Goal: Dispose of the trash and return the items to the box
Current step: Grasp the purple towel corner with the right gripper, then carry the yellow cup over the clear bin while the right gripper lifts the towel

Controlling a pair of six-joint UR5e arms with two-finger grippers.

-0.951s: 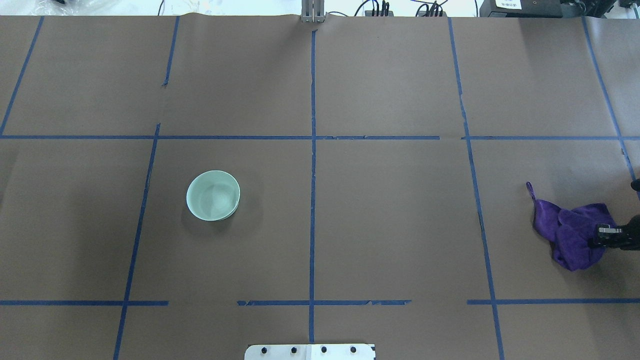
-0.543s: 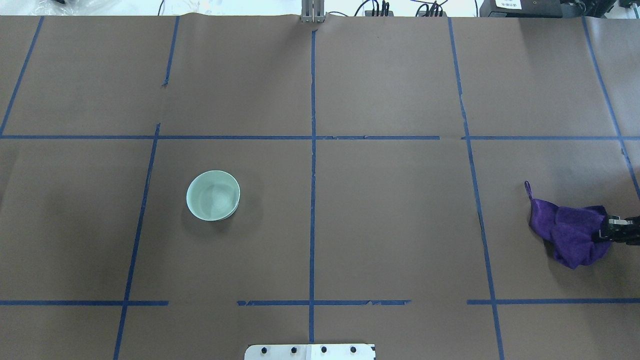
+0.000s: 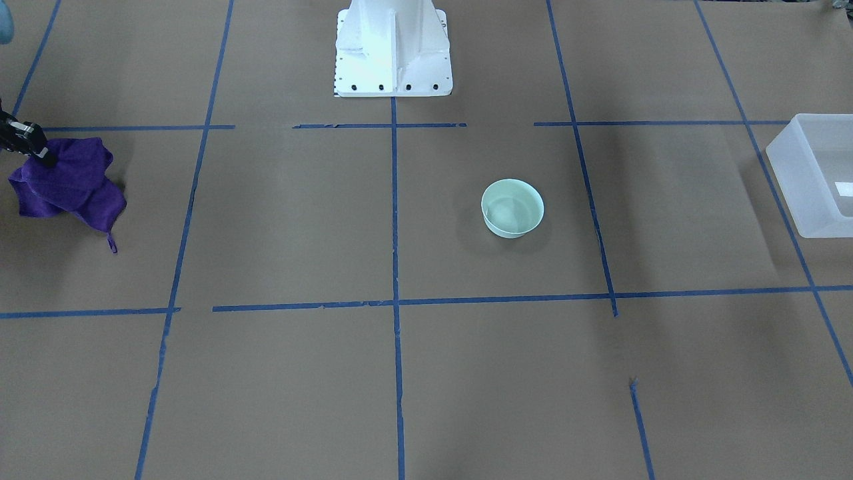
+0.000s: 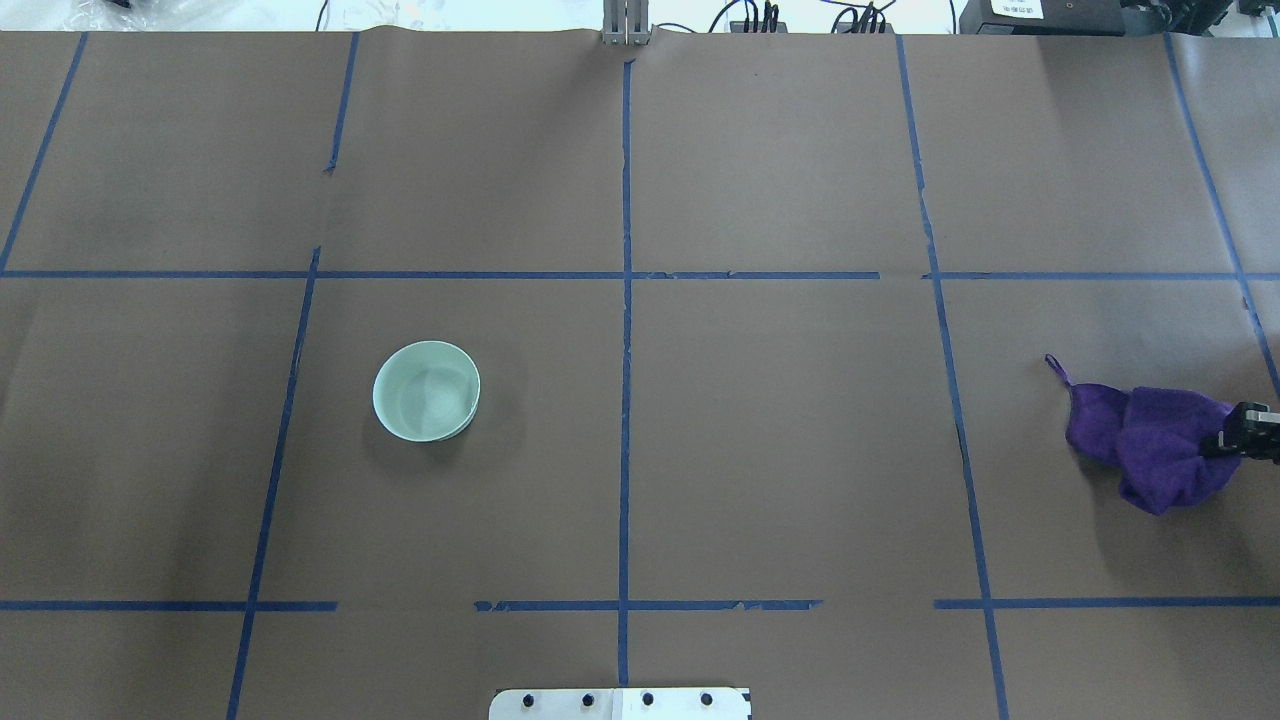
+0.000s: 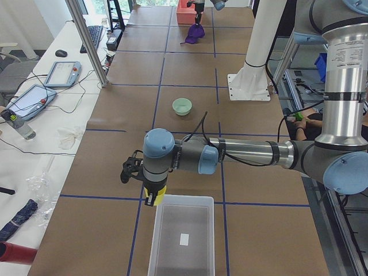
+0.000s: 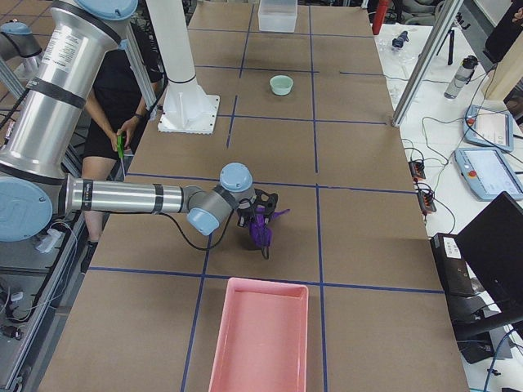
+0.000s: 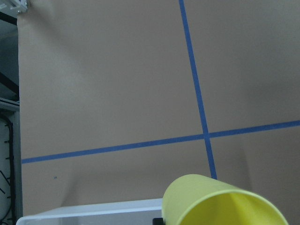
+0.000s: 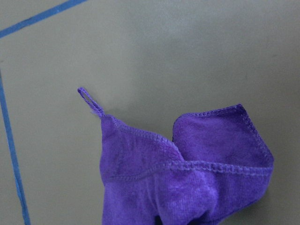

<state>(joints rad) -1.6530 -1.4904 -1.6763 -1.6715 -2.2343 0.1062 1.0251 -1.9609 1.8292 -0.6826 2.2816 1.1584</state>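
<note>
The pale mint-green bowl [image 4: 427, 391] stands empty on the brown table, left of centre, and also shows in the front view [image 3: 512, 208]. My left gripper [image 5: 152, 194] is shut on the yellow cup [image 7: 220, 202] and holds it at the far rim of the translucent box [image 5: 198, 202]; the box rim also shows in the left wrist view [image 7: 89, 212]. My right gripper [image 4: 1240, 432] is shut on a purple cloth [image 4: 1150, 445] at the table's right edge. The cloth hangs from the gripper [image 8: 187, 173].
A pink tray [image 6: 260, 335] lies on the table just beyond the purple cloth at the robot's right end. The white robot base [image 3: 392, 50] stands at the table's middle edge. Blue tape lines cross the brown paper. A person [image 6: 114, 122] stands behind the robot.
My right gripper has moved up a little, carrying the purple cloth with it. The bowl has not moved.
</note>
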